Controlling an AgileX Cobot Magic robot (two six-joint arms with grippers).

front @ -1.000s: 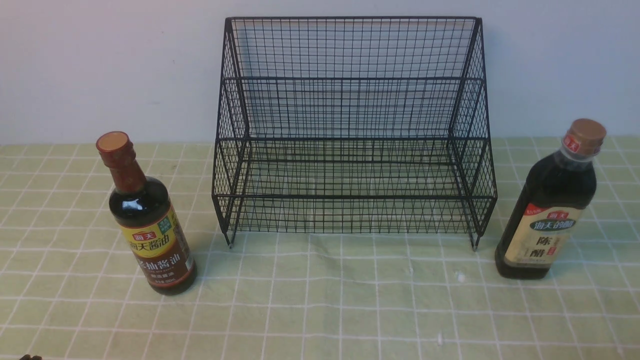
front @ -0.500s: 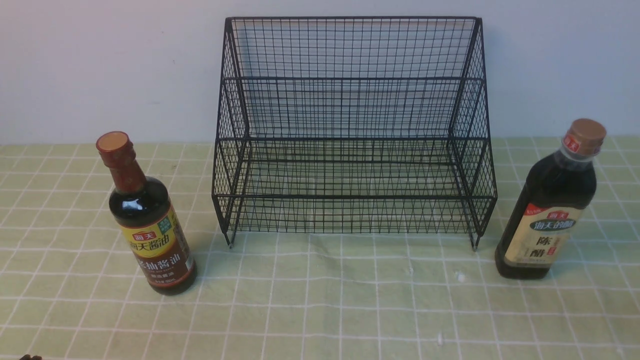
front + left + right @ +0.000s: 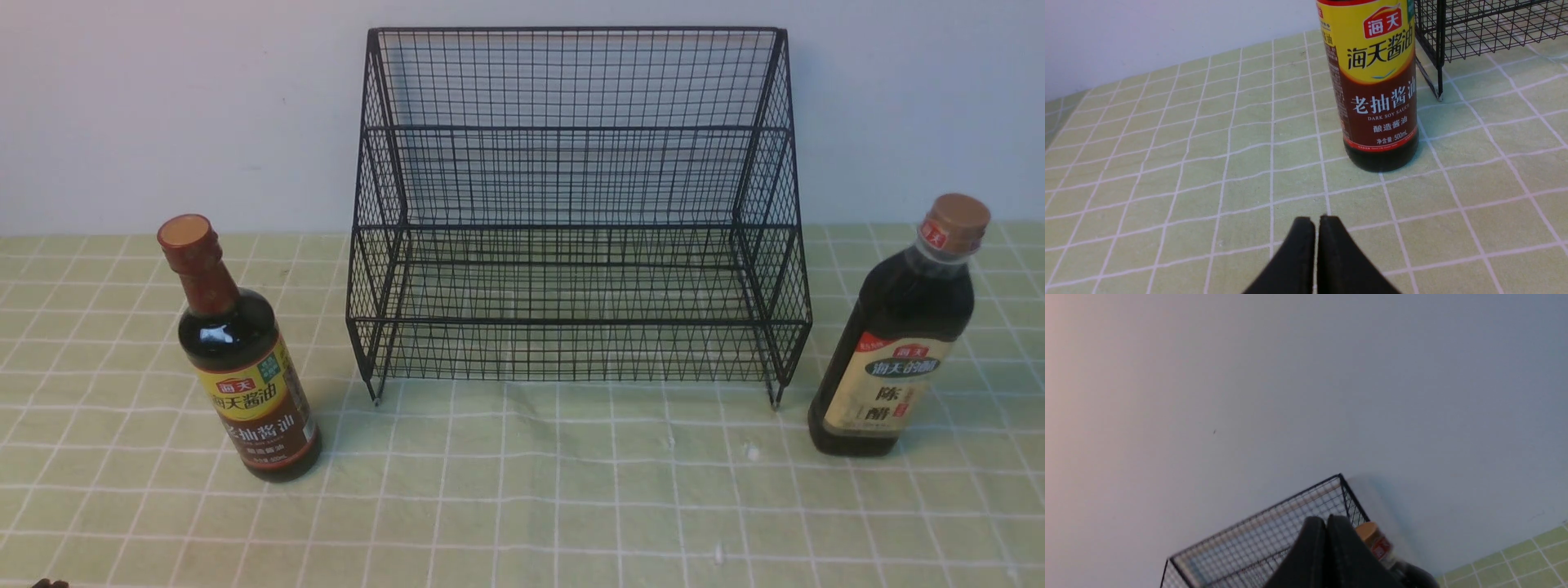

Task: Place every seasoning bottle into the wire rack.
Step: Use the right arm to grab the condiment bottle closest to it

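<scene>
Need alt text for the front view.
A black two-tier wire rack stands at the back of a green checked tablecloth. A round soy sauce bottle stands upright left of it, a taller tan-capped bottle right of it, both outside it.

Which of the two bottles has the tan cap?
The taller bottle with the cream label, standing right of the wire rack; the round bottle wears a red-brown neck wrap.

Bright even light, soft shadows, wire rack (image 3: 1274, 535) perhaps motion-blurred in right wrist view
</scene>
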